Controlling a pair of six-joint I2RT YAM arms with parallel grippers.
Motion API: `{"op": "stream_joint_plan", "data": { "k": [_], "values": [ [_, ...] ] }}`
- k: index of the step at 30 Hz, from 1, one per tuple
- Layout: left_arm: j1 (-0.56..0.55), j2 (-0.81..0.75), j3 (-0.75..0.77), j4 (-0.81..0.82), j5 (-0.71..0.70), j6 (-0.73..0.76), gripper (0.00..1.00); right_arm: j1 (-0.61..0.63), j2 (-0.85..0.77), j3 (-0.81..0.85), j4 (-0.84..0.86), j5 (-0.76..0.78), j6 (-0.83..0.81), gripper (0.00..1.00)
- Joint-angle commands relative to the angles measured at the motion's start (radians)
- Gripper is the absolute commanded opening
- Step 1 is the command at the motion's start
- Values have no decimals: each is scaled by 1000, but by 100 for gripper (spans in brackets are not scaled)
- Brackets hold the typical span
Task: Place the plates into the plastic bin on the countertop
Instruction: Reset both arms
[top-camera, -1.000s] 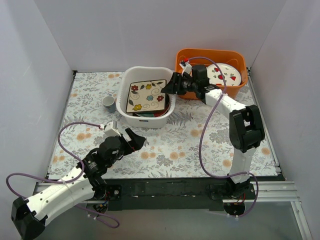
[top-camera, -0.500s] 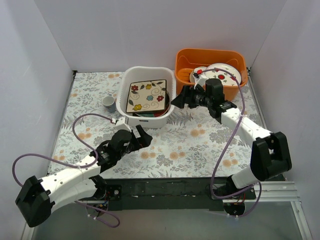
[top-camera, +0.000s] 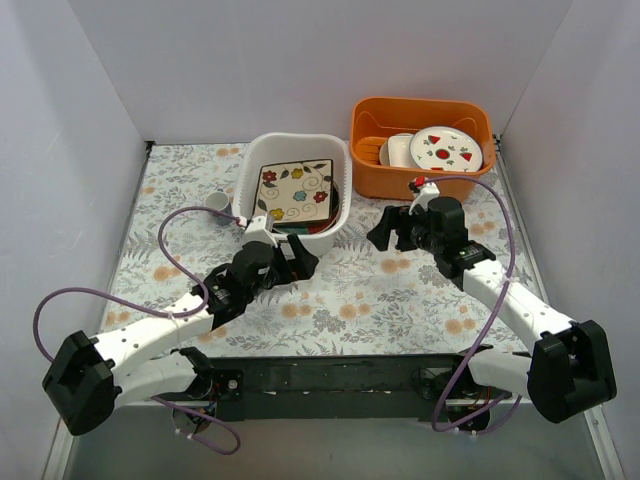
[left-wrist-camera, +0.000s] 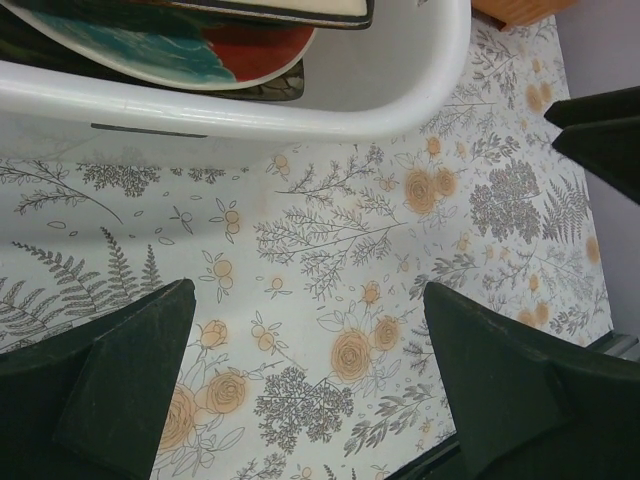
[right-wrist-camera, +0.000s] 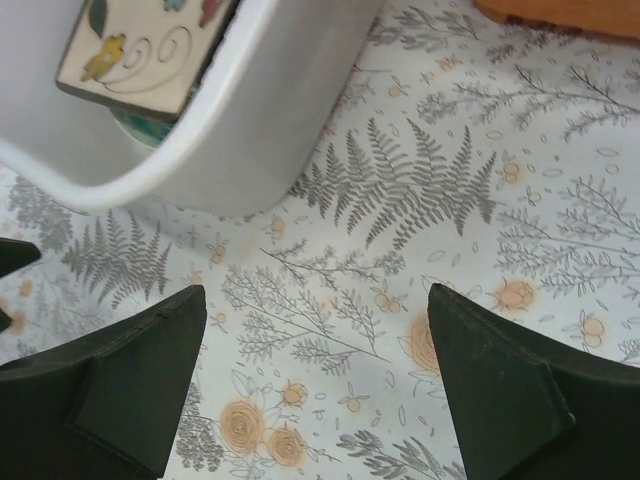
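The white plastic bin (top-camera: 330, 222) stands at the back middle of the countertop (top-camera: 380, 290). It holds a stack of plates with the white square flowered plate (top-camera: 293, 192) on top. A teal-and-red round plate (left-wrist-camera: 170, 50) shows beneath it in the left wrist view. The square plate's corner (right-wrist-camera: 140, 50) shows in the right wrist view. My left gripper (top-camera: 300, 262) is open and empty just in front of the bin. My right gripper (top-camera: 385, 230) is open and empty just right of the bin. Both hover over bare countertop.
An orange tub (top-camera: 420, 115) at the back right holds a white round plate with red fruit marks (top-camera: 447, 147) and other white dishes. A small cup (top-camera: 218, 205) stands left of the bin. White walls enclose the sides and back. The black front edge (top-camera: 330, 372) runs below.
My right gripper has drawn back from the bin's far right corner toward the front right. My left arm has reached forward and right, up to the bin's front.
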Motion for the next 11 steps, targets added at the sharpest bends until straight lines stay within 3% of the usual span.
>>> {"op": "stream_joint_plan", "data": {
  "k": [1,11],
  "values": [
    [-6,-56,12,-30,-17,33,98,-4,-43,-80,11,93,-41,98],
    [-4,-296,-74,-114,-112,4,98,-6,-158,-226,52,191,-82,98]
  ]
}}
